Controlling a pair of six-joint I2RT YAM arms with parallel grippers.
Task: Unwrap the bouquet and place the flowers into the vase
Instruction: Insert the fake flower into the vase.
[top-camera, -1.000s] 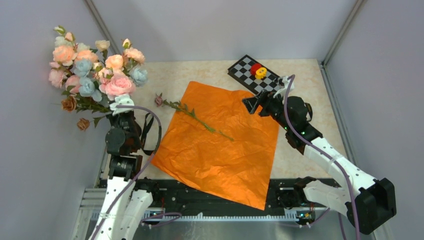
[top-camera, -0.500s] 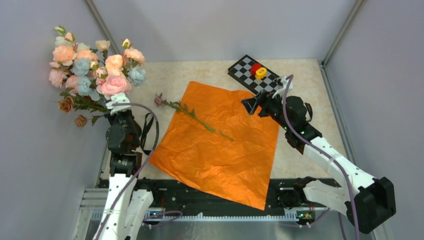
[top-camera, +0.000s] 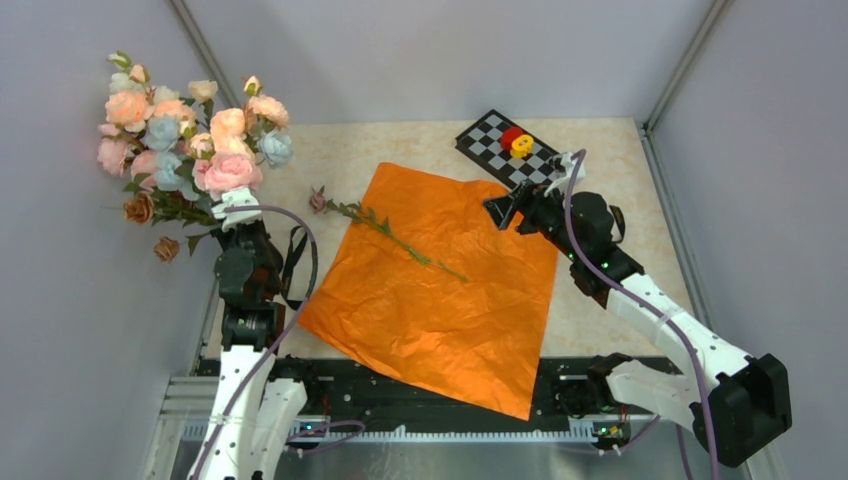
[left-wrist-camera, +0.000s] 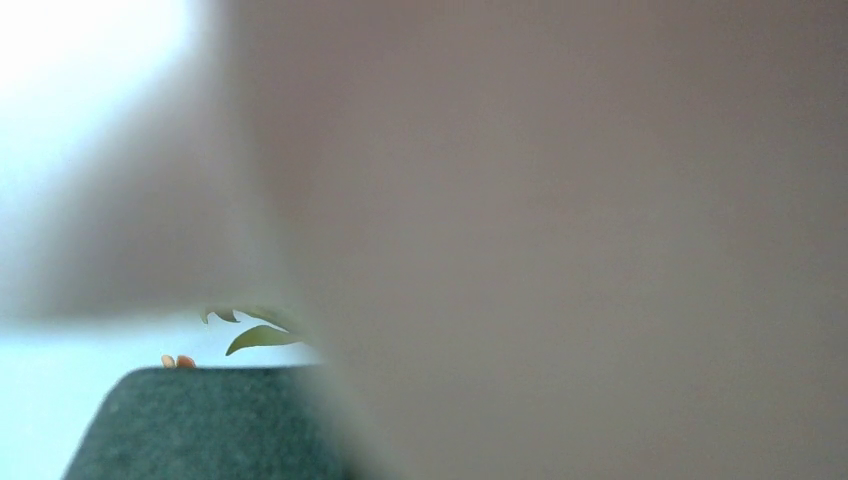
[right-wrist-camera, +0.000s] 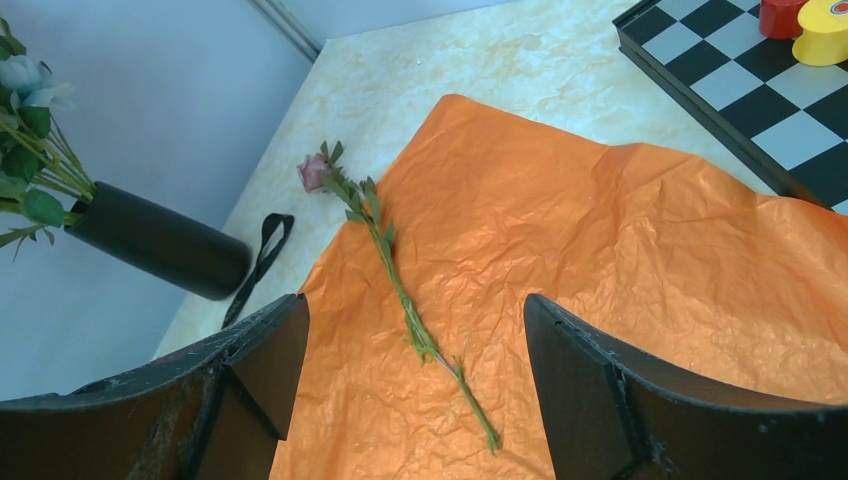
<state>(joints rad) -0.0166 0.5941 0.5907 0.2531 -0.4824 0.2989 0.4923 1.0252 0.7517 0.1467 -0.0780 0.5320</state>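
- Holding the left gripper (top-camera: 238, 200) closed right under the blooms of the flowers (top-camera: 185, 135), in among their stems at the far left of the table (top-camera: 620, 200); not telling whether a stem is pinched.
- Getting little from the left wrist view: a pale blur close to the lens, one green leaf, and a dark finger pad (left-wrist-camera: 200, 425) at the bottom.
- Showing, in the right wrist view, the green stems of the flowers running into the mouth of the black vase (right-wrist-camera: 160, 240); hiding that vase under the left arm in the top view.
- Hanging the right gripper (top-camera: 505, 210) wide open and empty over the far right edge of the orange paper (top-camera: 440, 300), just beside the checkerboard (top-camera: 495, 150) and well apart from the vase and the flowers.
- Showing a loose flower (top-camera: 390, 232) lying slantwise on the far left part of the paper, its mauve bloom off the edge on the bare table, its stem end pointing toward the middle of the sheet.
- Framing that loose flower between the two fingers in the right wrist view, ahead of the tips and touching neither.
- Showing the paper spread flat and crinkled, its near corner reaching over the black rail at the table's near edge.
- Showing the black ribbon (top-camera: 293, 258) lying on the table between the vase and the left edge of the paper.
- Carrying a red piece (top-camera: 511, 137) and a yellow piece (top-camera: 522, 146) on the checkerboard.
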